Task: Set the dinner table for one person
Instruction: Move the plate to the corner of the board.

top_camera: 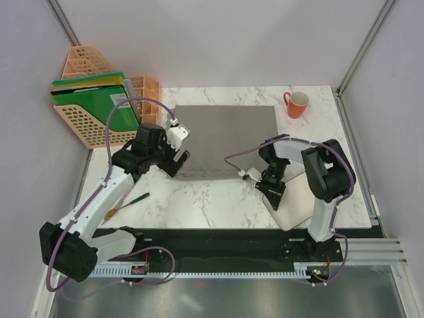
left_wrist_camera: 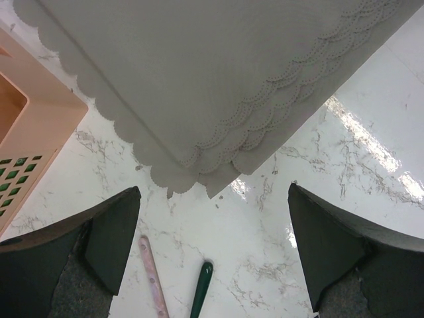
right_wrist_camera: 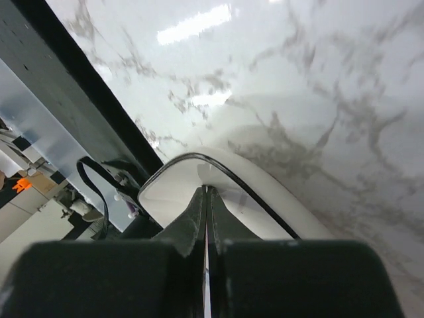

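The dinner table point(top_camera: 212, 199) is a white marble top with grey veins. A grey scallop-edged placemat point(top_camera: 225, 139) lies folded at its middle back. My left gripper point(top_camera: 180, 147) hovers open over the placemat's near-left corner point(left_wrist_camera: 199, 165), with nothing between its fingers point(left_wrist_camera: 116, 225). A white rectangular plate point(top_camera: 295, 209) with a dark rim line sits at the near right. My right gripper point(top_camera: 273, 192) is shut, its tips point(right_wrist_camera: 207, 189) down at the plate's point(right_wrist_camera: 172, 192) left end; nothing shows between the fingers.
An orange mug point(top_camera: 296, 104) stands at the back right corner. An orange mesh rack point(top_camera: 86, 122) with green folders point(top_camera: 99, 99) sits on the table's back left corner. A green-handled utensil point(left_wrist_camera: 201, 291) and a pink handle point(left_wrist_camera: 152, 278) lie near the front left.
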`<action>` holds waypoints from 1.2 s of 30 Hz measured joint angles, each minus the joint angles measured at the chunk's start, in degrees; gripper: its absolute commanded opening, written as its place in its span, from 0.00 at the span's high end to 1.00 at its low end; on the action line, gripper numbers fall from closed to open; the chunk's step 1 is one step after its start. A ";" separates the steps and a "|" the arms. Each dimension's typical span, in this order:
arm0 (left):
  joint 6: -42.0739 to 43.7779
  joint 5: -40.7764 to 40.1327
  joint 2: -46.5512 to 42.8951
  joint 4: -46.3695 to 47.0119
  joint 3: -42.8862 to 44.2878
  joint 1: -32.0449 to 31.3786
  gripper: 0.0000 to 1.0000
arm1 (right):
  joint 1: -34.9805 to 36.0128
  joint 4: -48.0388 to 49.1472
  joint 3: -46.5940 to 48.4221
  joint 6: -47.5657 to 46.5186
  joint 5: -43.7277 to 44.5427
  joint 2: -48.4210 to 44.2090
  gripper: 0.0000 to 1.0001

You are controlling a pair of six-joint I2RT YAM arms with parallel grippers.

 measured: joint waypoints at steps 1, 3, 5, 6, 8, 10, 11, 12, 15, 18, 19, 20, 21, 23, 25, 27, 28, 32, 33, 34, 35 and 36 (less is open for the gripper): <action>0.00 0.00 0.00 0.00 0.00 0.04 0.00 | 1.09 0.07 1.22 0.31 -0.59 0.72 1.00; 0.00 -0.02 0.02 0.00 0.00 0.07 0.00 | 2.69 -0.04 3.58 0.90 -1.49 2.12 1.00; 0.00 -0.02 0.11 0.02 0.00 0.07 0.00 | 4.50 -0.33 6.19 1.51 -2.45 3.87 1.00; 0.00 -0.04 0.15 0.00 0.00 0.07 0.00 | 5.20 -0.55 7.13 1.77 -2.84 4.52 1.00; 0.00 -0.04 0.35 0.00 0.00 0.07 0.00 | 7.21 -1.09 9.44 2.19 -3.67 6.21 1.00; 0.00 -0.09 0.63 0.02 0.00 0.09 0.00 | 9.44 -1.66 11.96 2.80 -4.74 7.96 1.00; 0.00 -0.09 0.76 0.00 0.00 0.09 0.00 | 10.71 -2.03 13.51 3.17 -5.25 8.98 1.00; 0.00 -0.11 0.85 0.00 0.00 0.09 0.00 | 11.74 -2.27 14.69 3.48 -5.68 9.70 1.00; 0.00 -0.13 0.92 0.00 0.00 0.22 0.00 | 15.39 -3.10 20.09 4.39 -7.02 12.72 1.00; 0.00 -0.13 0.92 0.02 0.02 0.72 0.00 | 18.34 -3.89 26.45 5.14 -8.41 16.20 1.00; 0.00 -0.13 0.92 0.00 0.02 0.87 0.00 | 18.93 -3.93 28.13 5.40 -8.72 17.05 1.00; 0.00 -0.13 0.92 0.02 0.04 1.16 0.00 | 19.82 -4.09 30.32 5.70 -9.14 18.23 1.00; 0.00 -0.11 0.92 0.00 0.04 1.46 0.00 | 20.37 -4.35 31.91 5.99 -9.42 19.06 1.00; 0.00 -0.15 0.92 0.00 0.11 2.16 0.00 | 21.51 -5.05 35.93 6.51 -9.99 21.33 1.00; 0.00 -0.24 0.83 0.02 0.15 2.80 0.00 | 22.45 -5.90 39.50 6.95 -10.43 23.23 1.00; 0.04 -0.26 0.66 0.00 0.15 3.21 0.00 | 23.19 -6.43 42.16 7.23 -10.84 24.70 1.00; 0.09 -0.31 0.48 0.00 0.15 3.41 0.00 | 23.58 -6.71 43.52 7.41 -10.99 25.40 1.00; 0.35 -0.35 -0.52 0.00 0.15 4.42 0.00 | 24.74 -6.64 45.40 7.56 -11.37 26.29 1.00; 0.42 -0.37 -0.90 0.00 0.15 4.68 0.00 | 24.94 -6.67 45.40 7.52 -11.43 26.29 1.00; 0.42 -0.39 -1.29 0.00 0.17 4.98 0.00 | 25.11 -6.62 45.33 7.50 -11.43 26.21 1.00; 0.42 -0.37 -1.75 0.00 0.24 5.25 0.00 | 25.29 -6.40 45.13 7.50 -11.37 25.99 1.00; 0.42 -0.37 -2.27 0.02 0.33 5.49 0.00 | 25.40 -5.92 44.72 7.50 -11.30 25.57 1.00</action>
